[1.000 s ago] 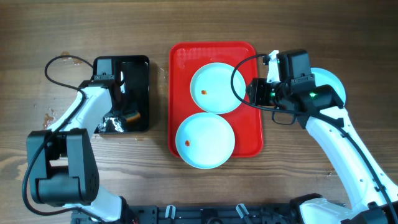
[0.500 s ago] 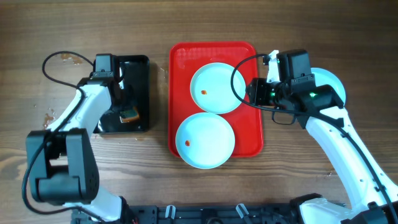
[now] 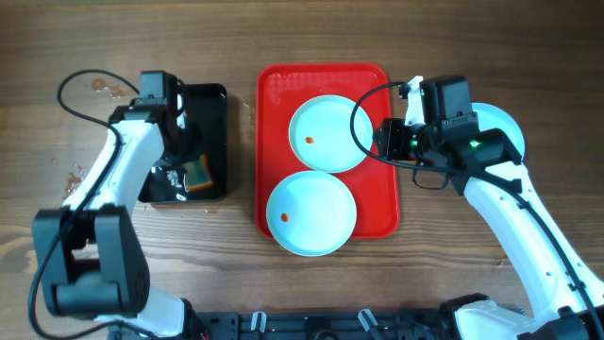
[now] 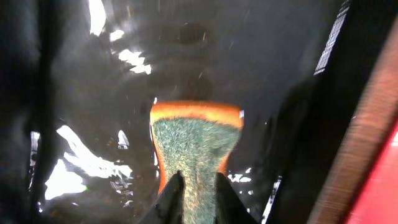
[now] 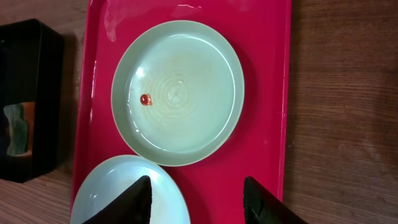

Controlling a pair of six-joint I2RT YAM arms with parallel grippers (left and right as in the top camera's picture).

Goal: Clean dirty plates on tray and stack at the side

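The red tray holds two pale plates. The far plate has a small reddish spot; it also shows in the right wrist view. The near plate has a spot at its left and overhangs the tray's front rim. A third plate lies on the table to the right, mostly under my right arm. My left gripper is shut on an orange sponge with a green face, over the black tray. My right gripper is open and empty above the tray's right side.
The black tray is wet and glossy, with water glints on its floor. Small wet marks lie on the wood at the far left. The sponge and black tray show at the left of the right wrist view.
My left arm has swung toward the far end of the black tray, and the sponge has shifted slightly with the gripper. My right arm and the plates have not moved.
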